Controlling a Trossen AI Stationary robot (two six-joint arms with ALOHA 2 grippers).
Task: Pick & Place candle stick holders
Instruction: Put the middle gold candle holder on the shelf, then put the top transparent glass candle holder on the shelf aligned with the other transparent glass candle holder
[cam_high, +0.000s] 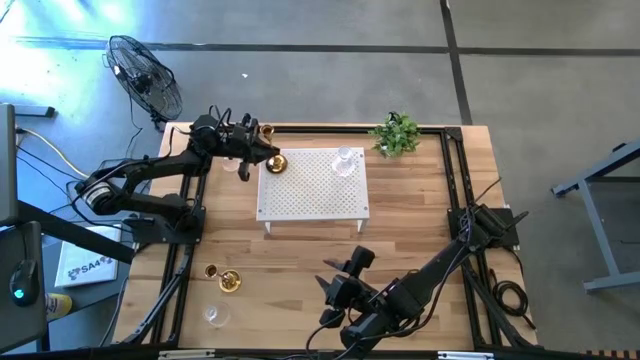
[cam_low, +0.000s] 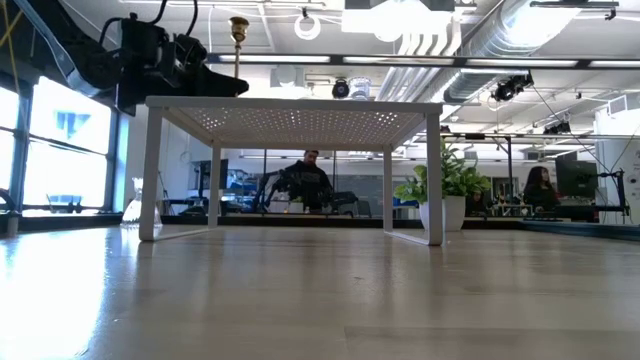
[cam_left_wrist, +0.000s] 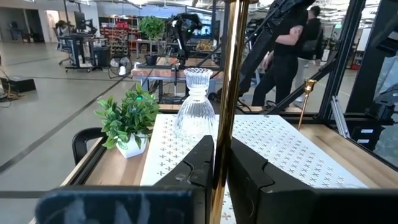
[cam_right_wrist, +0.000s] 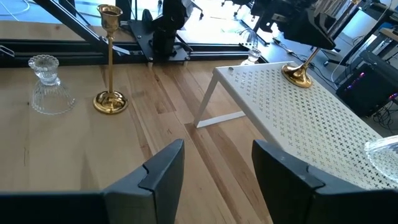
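Near edge of the desk (cam_high: 300, 250): right gripper (cam_high: 340, 275) hovers idle, fingers apart, nothing between them. Near-left: a brass candle holder (cam_high: 229, 282) stands upright, a clear glass holder (cam_high: 215, 316) just nearer than it. Middle: white perforated stand (cam_high: 312, 190), a glass holder (cam_high: 345, 162) on its far right part. Far-left of the stand: left gripper (cam_high: 268, 157), fingers nearly together around the stem of a brass holder (cam_high: 276, 163) whose base sits on the stand. Far right: green plant (cam_high: 397, 134).
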